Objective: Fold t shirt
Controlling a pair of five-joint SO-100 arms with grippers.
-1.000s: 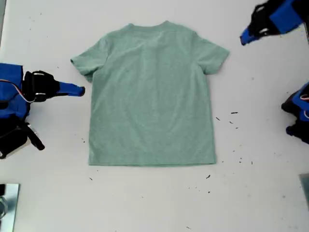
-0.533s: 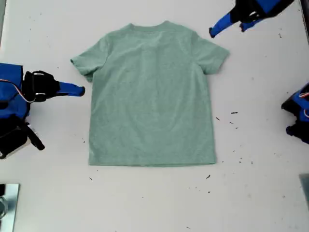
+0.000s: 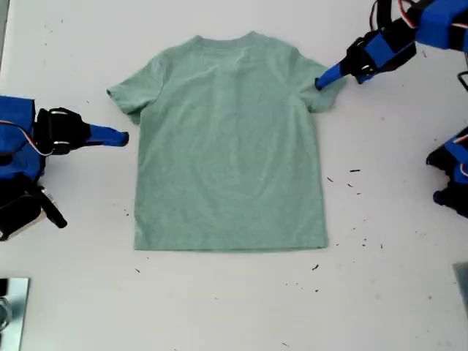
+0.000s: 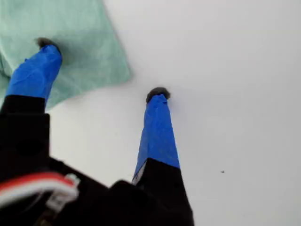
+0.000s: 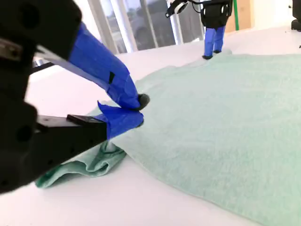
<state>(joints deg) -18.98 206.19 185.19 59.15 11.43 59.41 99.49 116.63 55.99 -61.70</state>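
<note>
**Sleeve pickup, both sides**

My second gripper [image 3: 124, 136], exterior view's left: jaws closed, empty, just beside the sleeve. The t shirt [image 3: 228, 142] lies flat mid-table [image 3: 395, 292]. My first gripper [image 3: 322, 81], exterior view's right: jaws wide, straddling the sleeve hem. Best to close low, catching both layers before lifting inward.

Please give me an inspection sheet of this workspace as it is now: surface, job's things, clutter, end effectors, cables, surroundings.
Surface: white table, flat.
Job's things: pale green cloth t-shirt, spread flat, unfolded.
Clutter: small dark specks at the exterior view's right.
End effectors: my first end effector open, one fingertip above a sleeve, the other above the table; my second end effector shut beside the other sleeve.
Cables: red and white wires on the first arm.
Surroundings: windows.
</note>
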